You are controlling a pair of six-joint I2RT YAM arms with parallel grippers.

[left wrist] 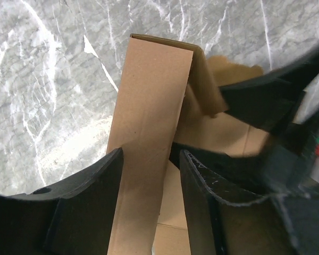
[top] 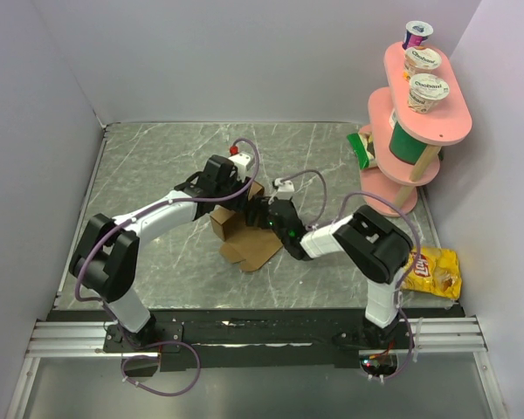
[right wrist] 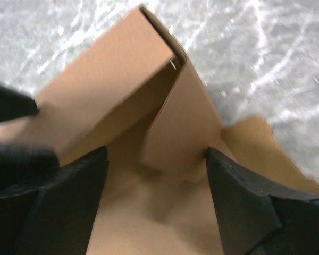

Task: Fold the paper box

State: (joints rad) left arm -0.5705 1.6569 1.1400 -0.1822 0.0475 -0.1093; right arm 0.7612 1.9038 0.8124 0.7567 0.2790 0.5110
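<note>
The brown paper box (top: 255, 249) lies partly folded on the marble table, mid-centre, with one side wall raised. My left gripper (top: 237, 199) is at its far left side. In the left wrist view the raised cardboard wall (left wrist: 149, 106) stands between the spread fingers of the left gripper (left wrist: 150, 162); the left finger (left wrist: 95, 191) touches it, and a small gap shows at the right one. My right gripper (top: 265, 215) is over the box from the right. In the right wrist view it (right wrist: 156, 159) is open wide above the box floor, with an inward-folded flap (right wrist: 181, 127) between its fingertips.
A pink tiered stand (top: 437, 131) at the back right carries yogurt cups (top: 428, 92) and a green can (top: 408, 141). A green packet (top: 360, 148) leans by its base. A yellow chip bag (top: 432, 272) lies at the right edge. White walls enclose the table.
</note>
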